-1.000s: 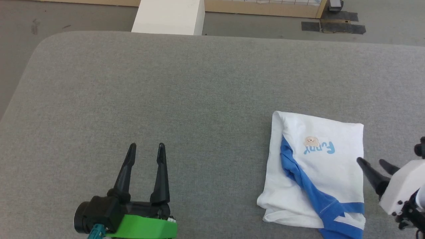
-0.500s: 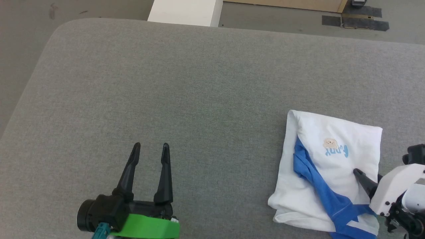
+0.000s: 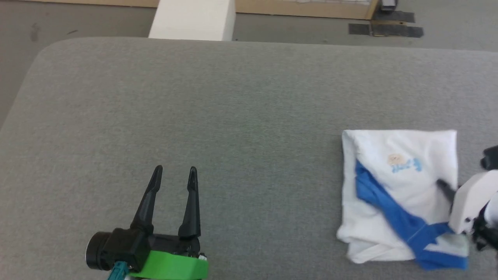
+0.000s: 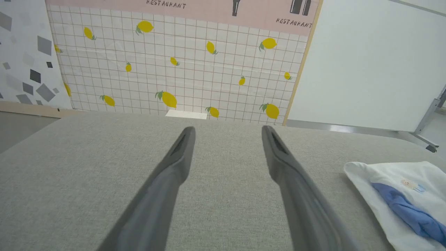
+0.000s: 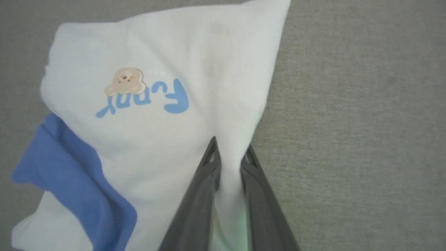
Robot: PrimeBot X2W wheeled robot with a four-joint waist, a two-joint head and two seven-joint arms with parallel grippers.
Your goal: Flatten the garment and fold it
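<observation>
Garment (image 3: 412,186): folded, blue sleeve across, flat at right of grey surface (image 3: 233,116) | right jaws: clenched on its white right edge | left jaws: spread, empty, well apart from it

Garment (image 3: 408,186) on table (image 3: 233,97), far right

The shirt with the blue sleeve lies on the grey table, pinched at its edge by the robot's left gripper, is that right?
Not quite: the right gripper pinches the shirt at its edge, as the right wrist view shows. The left gripper stands open, apart from it. The rest holds.
</observation>
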